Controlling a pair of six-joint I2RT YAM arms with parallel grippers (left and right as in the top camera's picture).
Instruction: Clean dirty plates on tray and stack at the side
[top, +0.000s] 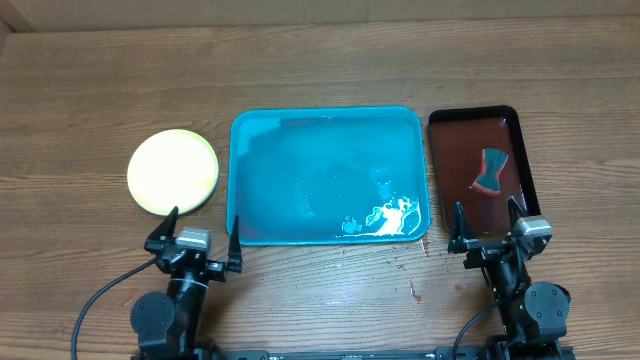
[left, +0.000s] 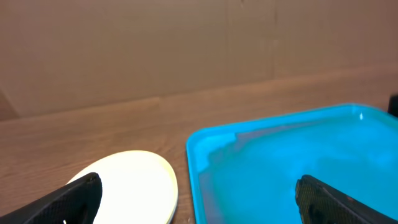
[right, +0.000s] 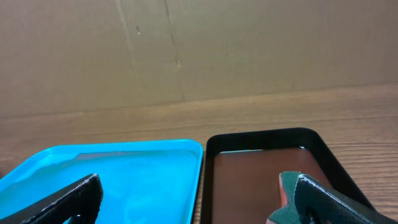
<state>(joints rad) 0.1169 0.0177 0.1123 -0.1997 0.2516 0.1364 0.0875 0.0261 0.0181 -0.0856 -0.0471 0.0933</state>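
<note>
Wood table (top: 320, 60), one. Grippers, two: left gripper (top: 205, 222) and right gripper (top: 486, 212), both spread wide, empty. One turquoise tray (top: 300, 150), centre, wet. Beside it, left, apart: plates (top: 173, 171), one pale yellow face showing, any beneath untellable. One dark brown tray (top: 470, 140), right, holding one sponge (top: 491, 172). Overhead alone shows white suds (top: 392, 214); all views, cardboard wall (left: 186, 43).

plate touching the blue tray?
Apart. The overhead view shows a strip of bare table between the plate and the left rim of the blue tray. The left wrist view shows the same gap.
</note>
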